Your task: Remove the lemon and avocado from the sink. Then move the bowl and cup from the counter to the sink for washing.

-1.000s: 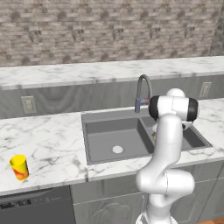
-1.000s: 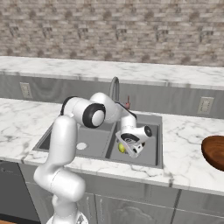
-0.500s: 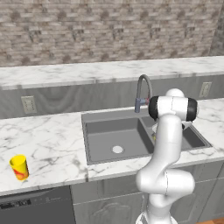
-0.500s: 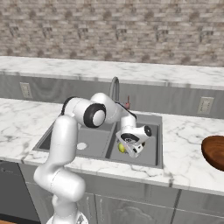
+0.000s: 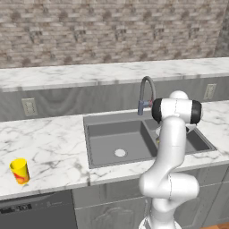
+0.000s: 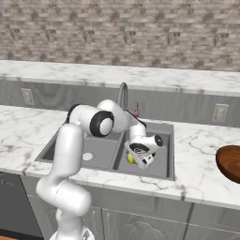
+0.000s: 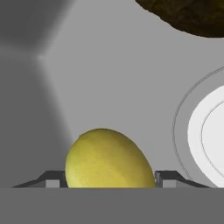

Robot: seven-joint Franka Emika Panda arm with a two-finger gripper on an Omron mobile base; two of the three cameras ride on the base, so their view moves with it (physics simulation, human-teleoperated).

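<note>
Nothing much has shifted since a second ago as far as I can see: my arm sits in the same pose over the sink [image 5: 94, 134] in both base views, with the end effector [image 6: 138, 158] down in the right-hand basin.

Working left to right in the left base view, I have the yellow cup [image 5: 19, 171] standing upright near the front edge of the marble surface [image 5: 49, 143], well apart from the sink. Next comes the left basin with its white drain [image 5: 120, 153], then the curved faucet [image 5: 146, 91] at the back rim, then my arm, which blocks most of the right basin.

From the right base view, the end effector is low in the right basin with the lemon [image 6: 130, 158] just at its tip. Farther right, the reddish-brown bowl [image 6: 229, 161] rests on the surface at the picture's edge, well apart from the sink.

In the hand view, the lemon [image 7: 108, 162] lies on the grey basin floor directly between the two dark fingertips [image 7: 51, 179]. Each tip appears right at the fruit's side, but I cannot tell whether they press on it. A second white drain [image 7: 210, 135] lies beside it, and the dark avocado [image 7: 192, 15] is at the upper edge of that view.
</note>
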